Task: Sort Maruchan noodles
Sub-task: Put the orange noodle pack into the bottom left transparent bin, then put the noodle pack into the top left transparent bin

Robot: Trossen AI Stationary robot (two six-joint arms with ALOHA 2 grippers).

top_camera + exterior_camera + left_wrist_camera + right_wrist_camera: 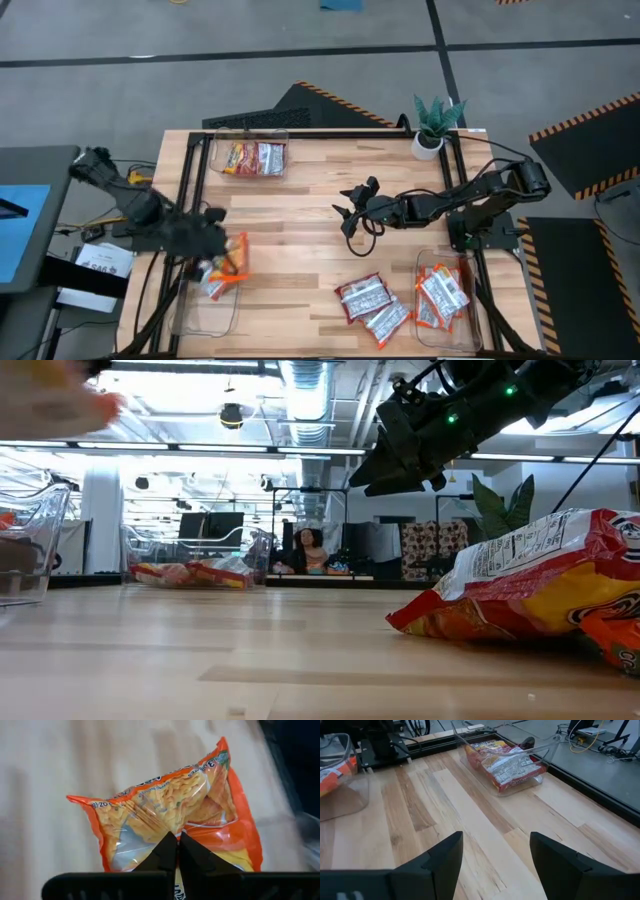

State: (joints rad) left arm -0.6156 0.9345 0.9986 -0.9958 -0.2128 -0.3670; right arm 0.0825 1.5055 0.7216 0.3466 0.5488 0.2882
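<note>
My left gripper is shut on an orange-yellow noodle packet at the table's near left, over the far rim of a clear bin. My right gripper hangs open above the middle of the table, touching nothing. Two silver-white packets lie flat on the wood near the front edge. More packets lie in the far-left bin and in the near-right bin. The low view shows the packets on the table close up. My left gripper pinches the orange-yellow packet between its two shut fingertips, on crinkled clear-windowed wrapper at about the middle of its width. The fingers come from above, pointing down. The packet looks lifted clear of the table and lies spread beyond the fingertips.
A potted plant stands at the table's far right corner. A dark frame rail runs along the far edge, with rails down both sides. Bare wood lies between the two arms. A person sits in the room far behind the table.
</note>
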